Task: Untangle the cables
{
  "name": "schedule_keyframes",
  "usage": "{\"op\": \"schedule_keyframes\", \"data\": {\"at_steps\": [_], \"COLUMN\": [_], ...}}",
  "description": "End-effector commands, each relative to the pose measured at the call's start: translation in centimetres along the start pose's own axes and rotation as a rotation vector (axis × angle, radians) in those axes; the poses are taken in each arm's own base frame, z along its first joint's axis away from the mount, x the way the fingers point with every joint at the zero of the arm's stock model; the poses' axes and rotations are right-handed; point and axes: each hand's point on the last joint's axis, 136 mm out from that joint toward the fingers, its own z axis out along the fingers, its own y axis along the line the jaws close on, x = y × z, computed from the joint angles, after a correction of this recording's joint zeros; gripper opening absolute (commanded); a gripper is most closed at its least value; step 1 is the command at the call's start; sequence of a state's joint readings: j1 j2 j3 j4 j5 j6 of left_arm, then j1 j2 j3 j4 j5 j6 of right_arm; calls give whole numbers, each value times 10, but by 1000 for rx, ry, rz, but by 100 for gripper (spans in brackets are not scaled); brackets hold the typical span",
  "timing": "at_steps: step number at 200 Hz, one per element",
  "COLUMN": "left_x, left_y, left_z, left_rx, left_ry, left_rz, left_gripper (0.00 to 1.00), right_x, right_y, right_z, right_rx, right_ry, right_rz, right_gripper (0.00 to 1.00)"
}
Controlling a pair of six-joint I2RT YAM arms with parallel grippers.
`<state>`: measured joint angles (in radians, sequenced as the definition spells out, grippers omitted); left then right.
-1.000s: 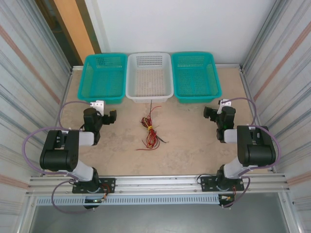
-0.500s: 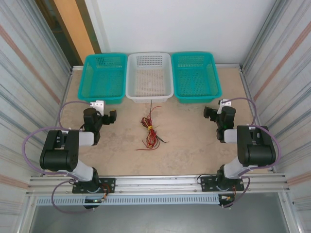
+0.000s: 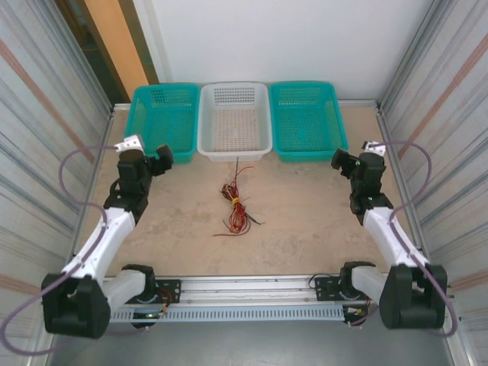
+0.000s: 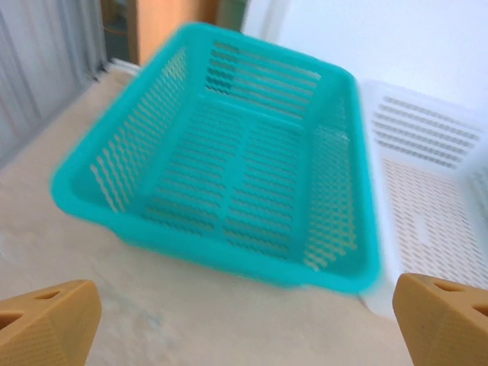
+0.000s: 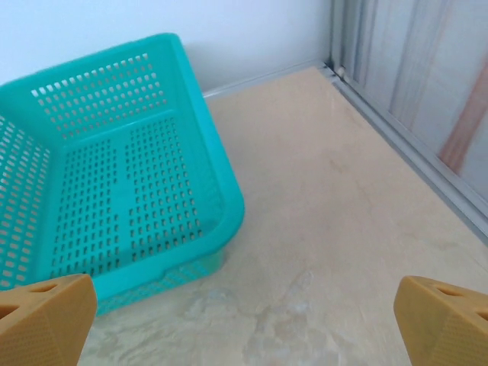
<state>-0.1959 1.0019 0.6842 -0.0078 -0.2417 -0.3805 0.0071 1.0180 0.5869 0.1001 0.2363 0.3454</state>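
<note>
a small bundle of thin, curly red, black and yellowish-tan cables [image 3: 235, 206] lies on the beige stone-look table [image 3: 305, 229], about midway between the two arms and just in front of the white perforated plastic basket [image 3: 234, 122]. a yellowish strand wraps the bundle near its middle, and loose ends splay out toward the near edge and toward the white basket.

the left pincer [image 3: 161, 155] hangs over the table's left side, close to the front rim of the left teal perforated plastic basket [image 3: 149, 114]. the cables lie well apart from it, to its right and nearer the arm bases. in the left wrist view its tan fingertips [image 4: 53, 320] stand wide apart, released, with nothing between them, and the left pincer [image 4: 248, 316] faces the teal basket [image 4: 229, 168] with the white basket [image 4: 435, 198] beside it; this view is slightly blurred.

the right pincer [image 3: 340, 162] hangs near the front right corner of the right teal perforated plastic basket [image 3: 305, 114], and the cables are well apart to its left. its tan fingertips [image 5: 49, 316] also stand wide and released, grasping nothing, over bare table beside that basket [image 5: 114, 175].
</note>
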Motion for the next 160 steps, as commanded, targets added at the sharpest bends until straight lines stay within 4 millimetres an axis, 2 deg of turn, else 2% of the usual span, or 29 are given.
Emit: {"op": "schedule_keyframes", "data": {"at_steps": [1,9,19,37,56,68,85,91,100,112,132,160], "left_x": [62,70,81,104,128,141,157,160,163,163,161,155], "left_y": [-12,-27,-44,-77,-105,-118,-130,-131,-132,-131,-124,-123], "left_z": [-27,-35,-43,-54,-62,-66,-70,-70,-70,-70,-67,-67], "left_rx": [11,66,127,262,384,445,487,488,494,487,433,412], "left_ry": [191,214,260,366,492,559,618,629,643,647,643,660], "left_rz": [-24,-6,7,1,-35,-59,-75,-76,-76,-70,-58,-49], "left_gripper": [99,99,98,93,87,83,79,77,74,73,72,71], "right_x": [62,72,84,98,92,84,79,82,86,94,120,140], "right_y": [-40,-46,-39,-29,-13,10,20,34,58,84,138,205], "right_z": [-28,-40,-49,-69,-94,-104,-112,-109,-106,-104,-103,-122], "right_rx": [170,185,134,173,240,172,129,53,-63,-135,-236,-334], "right_ry": [225,286,347,395,332,283,217,239,278,349,505,564], "right_rz": [182,253,283,250,130,55,111,142,174,177,41,-158], "right_gripper": [99,99,99,99,99,99,99,100,96,91,82,80]}}
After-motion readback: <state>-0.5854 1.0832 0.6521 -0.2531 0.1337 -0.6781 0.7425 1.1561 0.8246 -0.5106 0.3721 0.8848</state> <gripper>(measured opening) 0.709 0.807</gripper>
